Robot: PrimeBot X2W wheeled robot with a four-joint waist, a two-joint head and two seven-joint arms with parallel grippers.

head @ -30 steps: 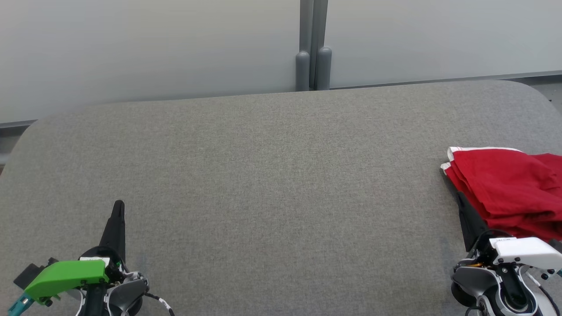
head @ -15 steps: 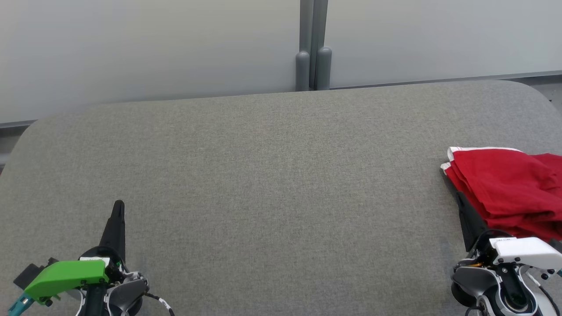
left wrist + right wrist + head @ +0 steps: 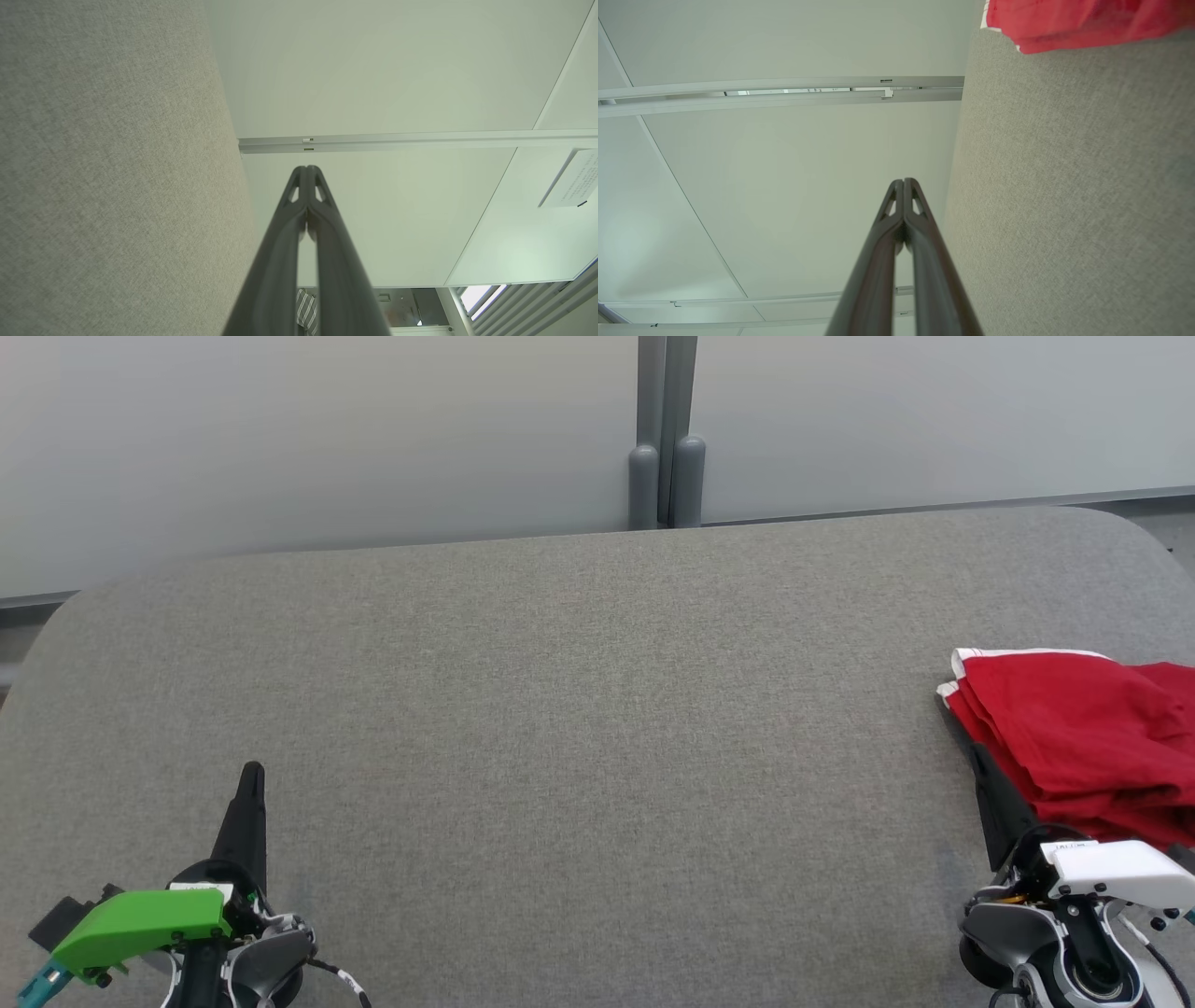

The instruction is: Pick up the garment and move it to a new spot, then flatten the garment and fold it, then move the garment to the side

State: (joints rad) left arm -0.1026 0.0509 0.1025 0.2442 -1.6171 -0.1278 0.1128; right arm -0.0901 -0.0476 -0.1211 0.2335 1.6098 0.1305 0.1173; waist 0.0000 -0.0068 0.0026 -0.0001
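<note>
The garment [image 3: 1083,737] is red with a white edge and lies folded at the right edge of the grey fabric table [image 3: 579,709]; its corner [image 3: 1069,21] also shows at the top of the right wrist view. My right gripper [image 3: 977,754] sits just left of the garment's near edge, fingers shut and holding nothing [image 3: 904,181]. At the table's near left, far from the garment, my left gripper [image 3: 252,770] rests shut and empty [image 3: 307,169].
Pale wall panels [image 3: 327,439] stand behind the table, joined by a grey post [image 3: 666,439] at the middle. The table's far corners are rounded. A wide stretch of bare fabric lies between the two grippers.
</note>
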